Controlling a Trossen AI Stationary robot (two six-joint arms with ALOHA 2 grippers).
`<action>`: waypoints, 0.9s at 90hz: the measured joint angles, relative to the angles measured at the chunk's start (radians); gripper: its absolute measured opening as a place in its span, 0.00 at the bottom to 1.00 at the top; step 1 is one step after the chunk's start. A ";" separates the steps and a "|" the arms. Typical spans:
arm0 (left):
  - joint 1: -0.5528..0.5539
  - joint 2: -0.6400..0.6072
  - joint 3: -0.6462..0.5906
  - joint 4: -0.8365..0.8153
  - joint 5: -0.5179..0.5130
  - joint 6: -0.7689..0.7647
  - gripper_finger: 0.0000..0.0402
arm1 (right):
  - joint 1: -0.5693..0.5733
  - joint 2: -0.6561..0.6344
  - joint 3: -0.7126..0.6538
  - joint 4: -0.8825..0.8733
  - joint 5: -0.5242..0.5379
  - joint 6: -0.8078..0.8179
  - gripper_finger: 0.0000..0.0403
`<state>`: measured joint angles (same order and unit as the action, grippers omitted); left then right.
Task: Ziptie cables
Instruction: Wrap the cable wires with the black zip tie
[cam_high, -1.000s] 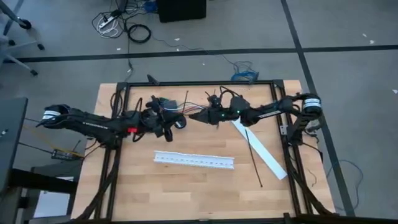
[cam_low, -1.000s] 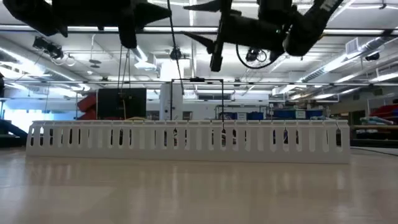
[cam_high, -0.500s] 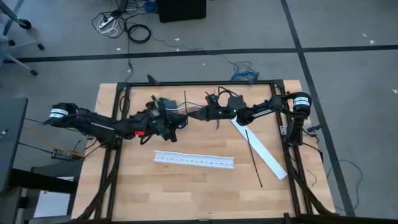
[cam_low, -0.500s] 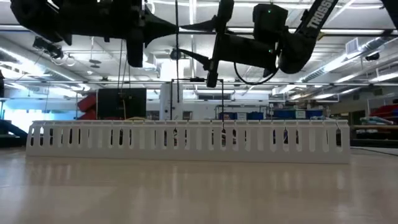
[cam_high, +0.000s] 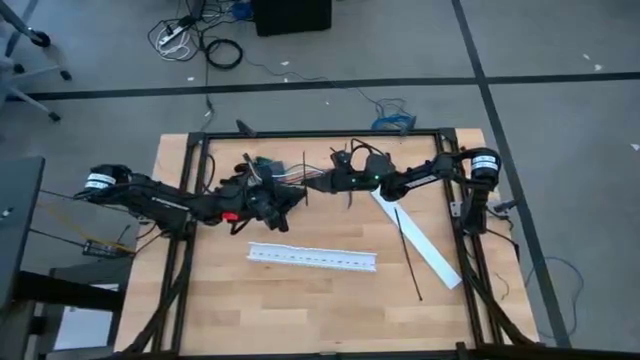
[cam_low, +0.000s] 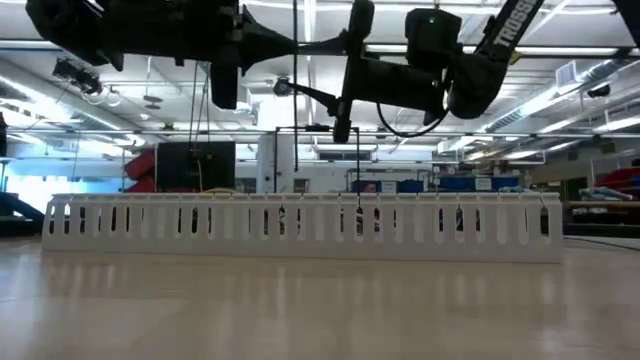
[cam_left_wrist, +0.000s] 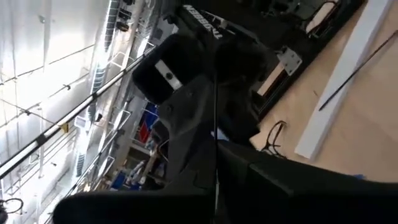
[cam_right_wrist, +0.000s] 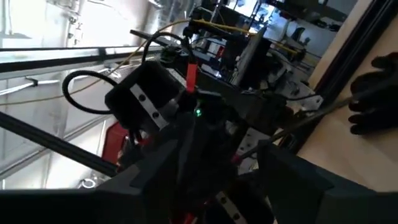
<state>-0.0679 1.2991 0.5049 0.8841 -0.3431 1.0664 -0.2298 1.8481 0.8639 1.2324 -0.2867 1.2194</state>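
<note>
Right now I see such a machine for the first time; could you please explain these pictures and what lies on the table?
This is a robot: two dark arms, each ending in a gripping tool. One picture looks down from above, one level across the table, two from the wrists. The left tool and the right tool meet near the table's far edge, by the coloured cables; whether either grips them is unclear. On the table lie a white slotted channel, a flat white strip and, across it, the ziptie.
</note>
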 joint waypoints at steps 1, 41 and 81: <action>-0.001 0.000 0.000 0.000 0.000 -0.005 0.00 | -0.001 0.000 0.000 0.000 -0.003 -0.003 0.52; -0.031 0.000 0.000 -0.018 -0.004 -0.107 0.00 | -0.048 0.000 0.000 -0.014 -0.028 -0.095 0.46; -0.031 0.052 0.000 -0.010 0.000 -0.166 0.00 | -0.039 -0.001 0.000 -0.031 -0.024 -0.125 0.44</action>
<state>-0.0986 1.3515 0.5049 0.8743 -0.3428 0.9005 -0.2684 1.8473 0.8639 1.2010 -0.3103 1.0946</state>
